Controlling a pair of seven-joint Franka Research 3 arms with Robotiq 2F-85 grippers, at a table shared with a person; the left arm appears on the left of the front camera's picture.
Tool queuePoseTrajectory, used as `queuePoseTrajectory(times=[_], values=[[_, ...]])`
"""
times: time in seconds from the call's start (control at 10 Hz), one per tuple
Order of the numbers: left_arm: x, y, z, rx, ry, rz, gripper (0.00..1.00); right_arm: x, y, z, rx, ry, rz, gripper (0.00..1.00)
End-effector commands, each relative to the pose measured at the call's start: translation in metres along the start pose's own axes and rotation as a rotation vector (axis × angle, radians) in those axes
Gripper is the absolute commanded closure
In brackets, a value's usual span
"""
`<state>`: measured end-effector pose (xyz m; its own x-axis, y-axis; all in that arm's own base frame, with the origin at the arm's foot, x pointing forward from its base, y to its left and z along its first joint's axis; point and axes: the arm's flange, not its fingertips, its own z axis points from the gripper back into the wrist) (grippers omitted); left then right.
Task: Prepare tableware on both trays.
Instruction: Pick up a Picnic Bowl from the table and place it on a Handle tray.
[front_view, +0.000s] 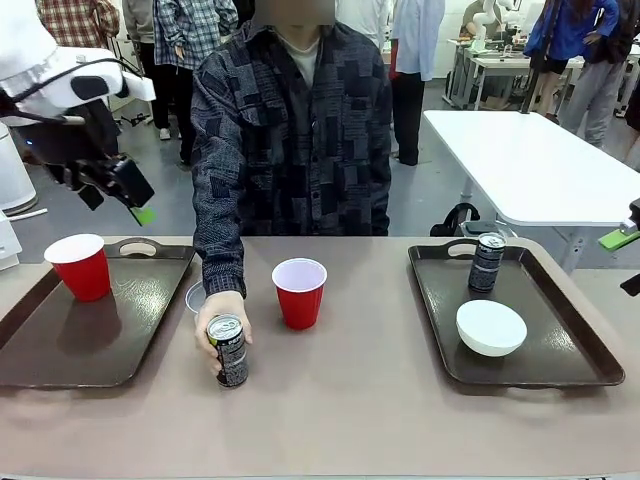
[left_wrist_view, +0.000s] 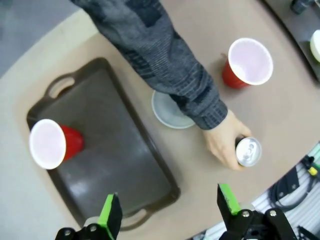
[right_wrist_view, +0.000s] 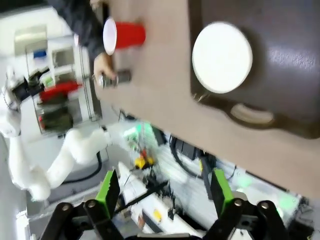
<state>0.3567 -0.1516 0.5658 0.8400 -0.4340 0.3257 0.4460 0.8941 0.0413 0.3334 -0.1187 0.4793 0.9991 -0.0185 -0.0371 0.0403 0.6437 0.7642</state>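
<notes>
Brown desk (front_view: 380, 400), person sitting across it, and the thing to watch is the loose can (front_view: 229, 350). It's upright on the bare desk near the robot's edge, with the person's hand (front_view: 218, 315) closed round it. Just behind that arm sits the spare bowl (front_view: 194, 296), right beside the left tray (front_view: 60, 350). The middle cup (front_view: 299, 292) stands a little to the can's right.

The left tray holds only a red cup (front_view: 79, 266) in its far corner, so I'd guess the can and bowl belong there. The right tray (front_view: 440, 320) has a second can (front_view: 487, 262) and a white bowl (front_view: 491, 327), but no cup.

The left gripper (left_wrist_view: 169, 205) hangs high over the left tray's near rim, jaws wide, holding nothing. The right gripper (right_wrist_view: 165, 186) is off past the right tray, also wide and empty.

My take: wait till the hand lets go, then drop straight down over the can and pinch the body under the rim. Keep it upright and park it on bare tray, well clear of the cup.
</notes>
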Motion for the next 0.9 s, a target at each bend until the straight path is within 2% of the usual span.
queuePoseTrajectory(times=[0.0,0.2,0.4,0.5,0.6,0.7,0.8], values=[[0.009,-0.019,-0.005,0.042,-0.003,-0.005,0.00,-0.001,0.006,-0.022,-0.023,-0.120,-0.026,0.05],[0.018,-0.031,-0.015,0.057,0.006,-0.004,0.00,0.004,0.005,-0.026,-0.042,-0.206,-0.044,0.05],[0.018,-0.037,-0.022,0.026,-0.007,0.010,0.00,0.011,0.004,-0.037,-0.057,-0.148,-0.024,0.05],[0.001,-0.028,-0.005,-0.076,-0.013,0.046,0.00,0.006,0.000,-0.015,-0.049,-0.173,-0.025,0.05],[0.013,-0.034,-0.022,0.020,0.009,-0.022,0.00,0.006,0.000,-0.015,-0.049,-0.173,-0.025,0.05],[0.013,-0.032,-0.020,-0.008,0.003,-0.002,0.00,0.006,0.000,-0.015,-0.049,-0.173,-0.025,0.05],[-0.067,-0.025,0.016,-0.080,-0.015,-0.105,0.00,0.006,0.000,-0.015,-0.049,-0.173,-0.025,0.05]])
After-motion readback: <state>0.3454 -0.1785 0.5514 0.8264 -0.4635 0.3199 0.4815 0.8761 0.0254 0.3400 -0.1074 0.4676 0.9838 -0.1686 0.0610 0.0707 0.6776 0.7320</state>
